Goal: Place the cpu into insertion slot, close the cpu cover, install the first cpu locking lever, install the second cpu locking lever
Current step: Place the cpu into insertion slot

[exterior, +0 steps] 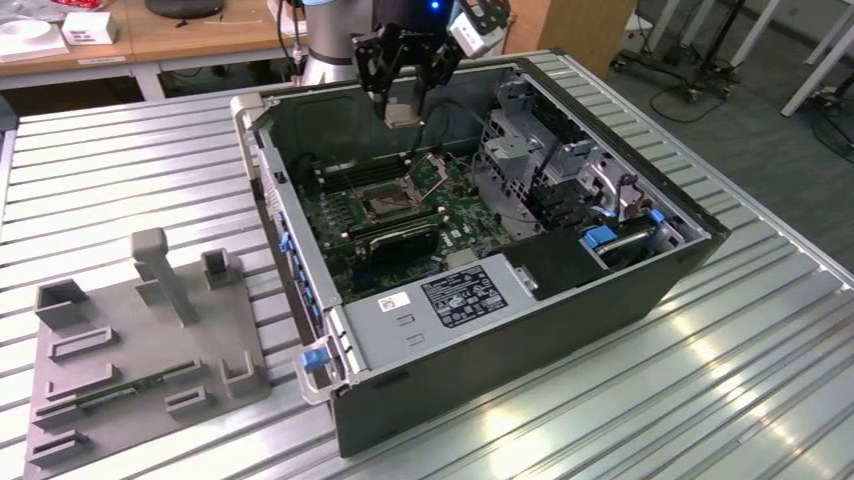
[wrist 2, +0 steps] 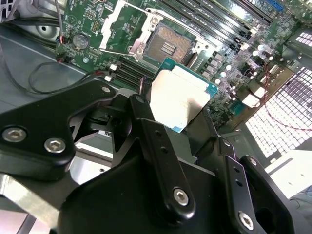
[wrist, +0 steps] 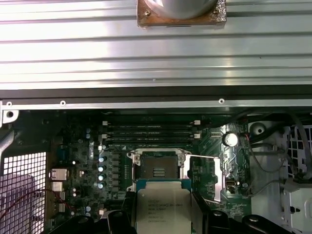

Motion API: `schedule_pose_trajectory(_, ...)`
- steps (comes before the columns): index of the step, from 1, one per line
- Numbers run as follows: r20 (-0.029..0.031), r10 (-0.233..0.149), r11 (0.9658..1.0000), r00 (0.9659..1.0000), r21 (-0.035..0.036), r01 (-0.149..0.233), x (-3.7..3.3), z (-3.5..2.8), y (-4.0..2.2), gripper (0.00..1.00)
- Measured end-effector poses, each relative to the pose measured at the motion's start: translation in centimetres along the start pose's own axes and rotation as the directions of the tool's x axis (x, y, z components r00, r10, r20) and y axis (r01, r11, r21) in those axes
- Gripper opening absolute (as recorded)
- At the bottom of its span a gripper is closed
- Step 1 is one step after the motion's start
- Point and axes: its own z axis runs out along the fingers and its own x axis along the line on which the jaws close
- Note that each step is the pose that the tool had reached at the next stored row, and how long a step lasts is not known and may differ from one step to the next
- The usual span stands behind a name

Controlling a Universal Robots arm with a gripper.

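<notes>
my black claw (exterior: 404,108) grips the flat square silvery-tan cpu (wrist 2: 176,96) by its edges, above the open metal-framed socket (wrist: 158,169) on the green motherboard (wrist: 207,146); the thin cover plate (wrist 2: 114,24) looks swung open beside that socket.

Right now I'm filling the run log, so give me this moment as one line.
claw: shut on cpu | cpu: clear of socket | socket: empty | cpu cover: open
</notes>
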Motion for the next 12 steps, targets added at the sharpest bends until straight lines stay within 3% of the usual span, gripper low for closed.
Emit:
schedule_pose_trajectory(3,-0.0024,0.000,1.0000,1.0000,0.0001,0.000,0.00,0.00,0.00,0.54)
schedule_pose_trajectory(12,-0.0022,0.000,1.0000,1.0000,-0.0004,0.000,-0.01,0.09,-0.01,0.54)
